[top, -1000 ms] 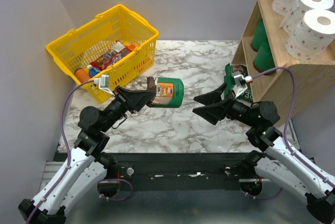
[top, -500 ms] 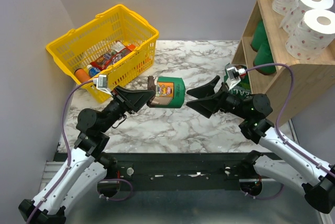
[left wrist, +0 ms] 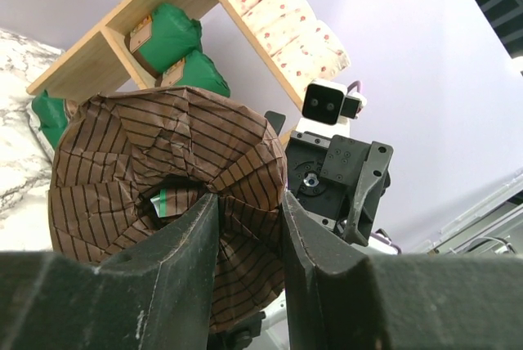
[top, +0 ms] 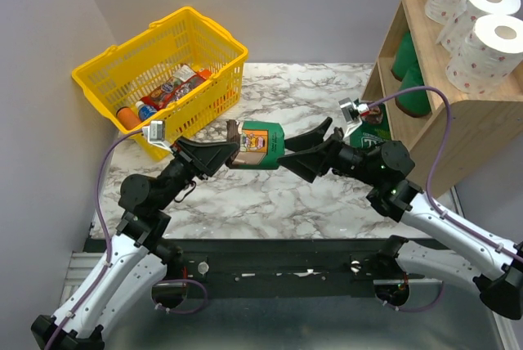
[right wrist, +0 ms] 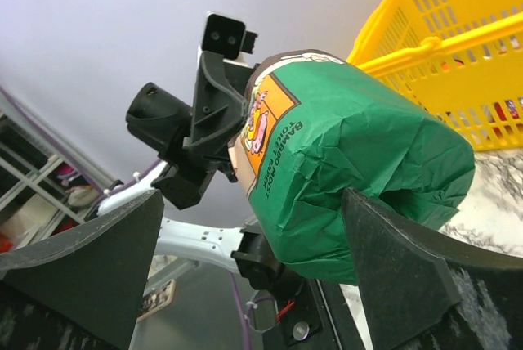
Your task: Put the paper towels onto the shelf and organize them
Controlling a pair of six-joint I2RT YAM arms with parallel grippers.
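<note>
My left gripper is shut on the dark brown end of a green roll and holds it level above the table's middle. In the left wrist view the fingers pinch the brown pleated end. My right gripper is open, with its fingertips just at the roll's green end. The wooden shelf stands at the right. Three white dotted rolls lie on its top. Green rolls sit in its compartments.
A yellow basket with small packaged goods stands at the back left. Another green package lies on the marble table by the shelf's foot, behind my right arm. A grey wall runs along the left.
My right gripper has moved left from near the shelf and now has its open jaws at the roll's green end. My left gripper has held the roll nearly still.
</note>
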